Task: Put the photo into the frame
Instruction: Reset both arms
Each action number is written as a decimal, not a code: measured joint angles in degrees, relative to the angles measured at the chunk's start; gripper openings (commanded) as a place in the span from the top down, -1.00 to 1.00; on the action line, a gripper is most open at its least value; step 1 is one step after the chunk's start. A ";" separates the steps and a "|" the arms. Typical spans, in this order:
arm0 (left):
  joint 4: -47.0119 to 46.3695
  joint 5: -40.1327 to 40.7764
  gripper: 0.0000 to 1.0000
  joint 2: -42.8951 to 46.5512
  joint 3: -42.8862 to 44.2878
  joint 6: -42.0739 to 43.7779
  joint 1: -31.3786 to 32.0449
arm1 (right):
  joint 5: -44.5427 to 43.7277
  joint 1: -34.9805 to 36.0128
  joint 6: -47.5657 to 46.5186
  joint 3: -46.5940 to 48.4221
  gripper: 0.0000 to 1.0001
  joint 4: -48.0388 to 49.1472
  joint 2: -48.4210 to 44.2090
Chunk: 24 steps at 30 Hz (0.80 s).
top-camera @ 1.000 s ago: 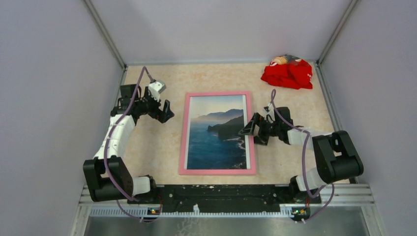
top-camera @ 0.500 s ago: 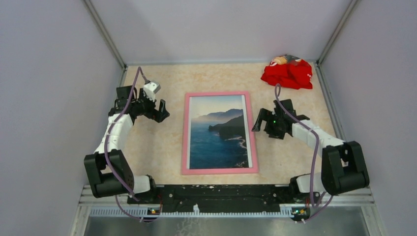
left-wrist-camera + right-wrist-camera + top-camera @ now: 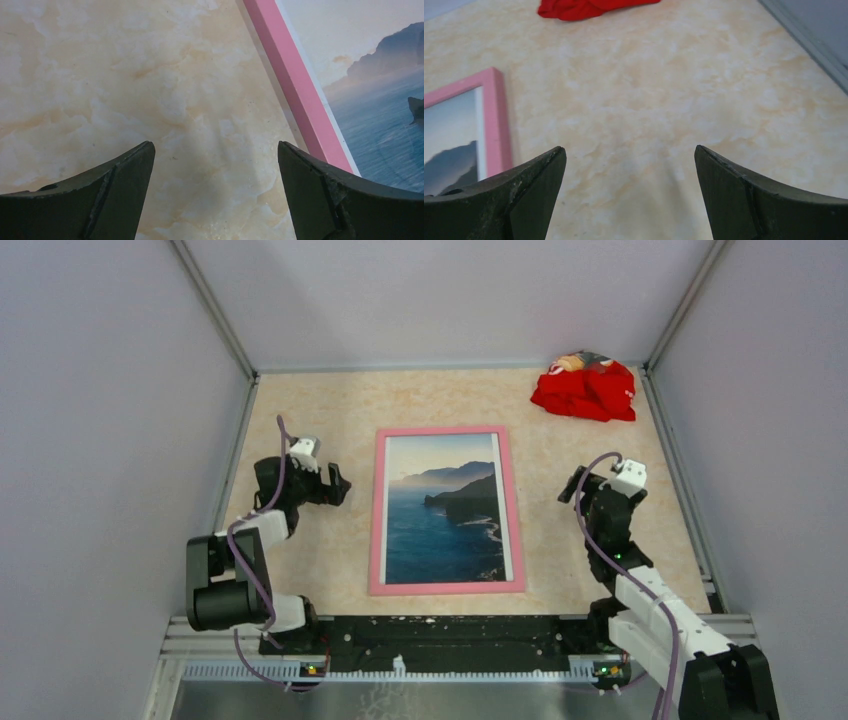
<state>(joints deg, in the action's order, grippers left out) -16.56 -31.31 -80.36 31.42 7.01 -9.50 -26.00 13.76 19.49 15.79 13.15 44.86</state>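
Observation:
The pink frame [image 3: 377, 510] lies flat in the middle of the table, front side up. The photo [image 3: 445, 505] of blue sea and dark mountains sits inside it. My left gripper [image 3: 337, 483] is open and empty, a short way left of the frame. In the left wrist view, the frame's pink edge [image 3: 295, 85] and the photo [image 3: 380, 90] run past my right finger. My right gripper [image 3: 578, 483] is open and empty, right of the frame. The right wrist view shows the frame's corner [image 3: 496, 120] and a bit of the photo [image 3: 451, 145] at the left.
A crumpled red cloth [image 3: 585, 388] lies in the far right corner, also in the right wrist view [image 3: 584, 7]. Grey walls close in the table on three sides. The metal rail [image 3: 809, 40] runs along the near edge.
Only the right arm has moved away from the frame. The right gripper moved right and away from the frame's right edge. The left gripper dropped lower and nearer.

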 measured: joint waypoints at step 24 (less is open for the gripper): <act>-50.49 9.14 -0.97 -10.64 -17.84 -3.69 5.33 | -4.48 -6.95 -14.19 -12.04 -0.98 54.45 32.87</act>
<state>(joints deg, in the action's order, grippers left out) -67.05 -22.17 -91.00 13.58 3.31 -4.16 -30.48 6.81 5.30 3.75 67.59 77.73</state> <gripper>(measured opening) 0.987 0.985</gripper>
